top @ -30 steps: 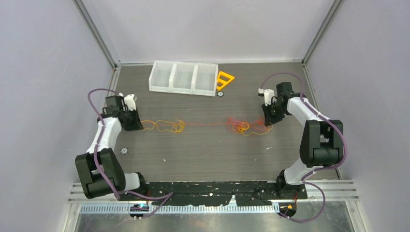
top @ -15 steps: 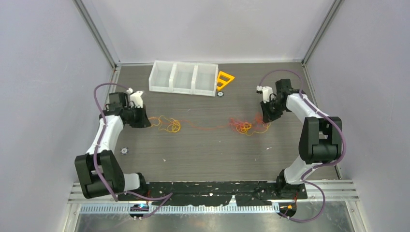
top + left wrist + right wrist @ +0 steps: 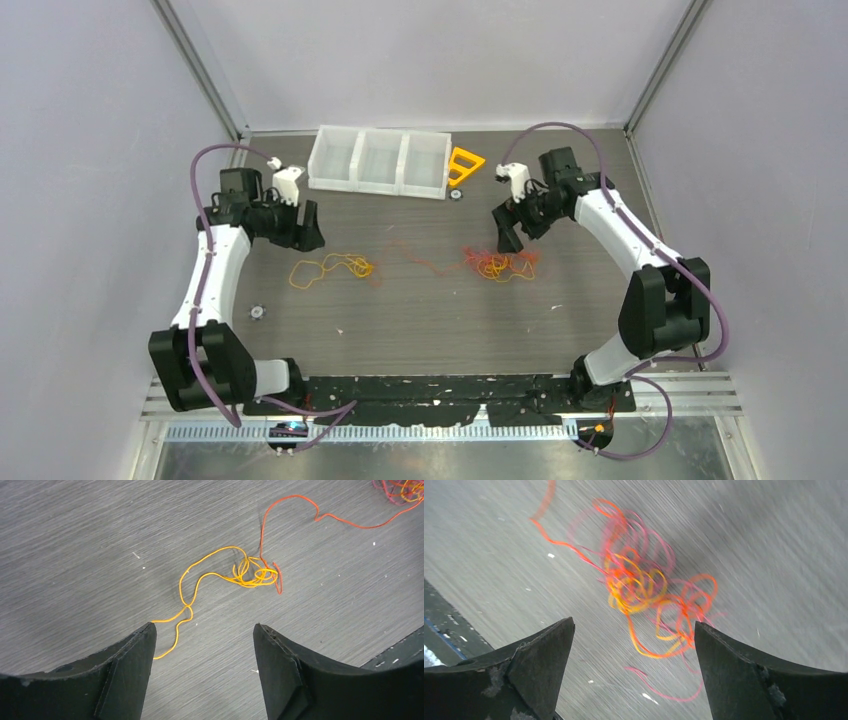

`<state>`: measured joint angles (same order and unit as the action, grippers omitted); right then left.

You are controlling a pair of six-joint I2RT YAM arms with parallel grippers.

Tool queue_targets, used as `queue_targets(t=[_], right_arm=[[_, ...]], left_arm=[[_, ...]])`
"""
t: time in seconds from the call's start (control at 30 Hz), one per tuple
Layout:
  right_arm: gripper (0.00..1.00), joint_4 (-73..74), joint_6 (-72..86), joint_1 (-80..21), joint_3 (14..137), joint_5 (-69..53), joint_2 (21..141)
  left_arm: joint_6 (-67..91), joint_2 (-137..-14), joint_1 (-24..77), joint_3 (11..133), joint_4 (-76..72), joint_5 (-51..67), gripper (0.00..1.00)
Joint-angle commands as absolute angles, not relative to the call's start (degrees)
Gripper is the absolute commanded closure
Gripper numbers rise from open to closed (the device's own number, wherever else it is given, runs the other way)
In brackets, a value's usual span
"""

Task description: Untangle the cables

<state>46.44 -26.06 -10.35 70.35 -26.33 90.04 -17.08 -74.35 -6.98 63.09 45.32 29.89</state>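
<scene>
The cables lie loose on the grey table. A yellow strand (image 3: 330,268) (image 3: 220,575) curls at the left, and a thin red strand (image 3: 430,258) (image 3: 300,510) runs from it to a clump of orange, yellow and red strands (image 3: 500,265) (image 3: 639,580) at the right. My left gripper (image 3: 308,228) (image 3: 202,627) hangs open just behind the yellow strand, whose loose end lies by the left fingertip. Above the clump's far edge, my right gripper (image 3: 505,232) (image 3: 634,622) is open too. Neither holds anything.
A white bin with three compartments (image 3: 378,160) stands at the back, with an orange-yellow plastic triangle (image 3: 465,165) beside it. One small round part (image 3: 456,194) lies near the bin and another (image 3: 257,312) by the left arm. Walls close both sides.
Both grippers have opened and let go of the cables, then moved back and inward. The stretched strands have gone slack and drawn together on the table.
</scene>
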Motion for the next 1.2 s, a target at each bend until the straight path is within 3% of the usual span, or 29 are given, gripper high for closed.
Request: queue_targets(t=[0.0,0.2,0.43,0.6,0.93,1.17], right_arm=[[0.04,44.71,-23.86,-17.37,75.28,-29.63,86.50],[0.05,39.65,-17.39,-26.50,80.07,-31.54,93.45],[0.06,28.78,-8.90,-34.70,85.58,-34.90,101.26],[0.09,16.41,1.48,-39.54,88.84,-35.20,106.60],[0.23,13.82,5.07,-48.32,106.17,-29.99,122.94],[0.29,15.89,3.99,-50.16,109.77,-27.23,129.12]], left_arm=[[-17.49,-75.58,-10.13,65.44,48.27,35.95,0.26],[-19.69,-84.29,-10.22,65.76,51.91,26.02,0.26],[-27.60,-91.55,-10.28,66.09,50.15,23.29,0.24],[-27.67,-93.99,-10.33,65.84,50.66,22.68,0.31],[-27.33,-93.25,-10.83,62.95,50.31,21.84,0.33],[-27.05,-93.83,-11.49,62.85,50.05,21.80,0.33]])
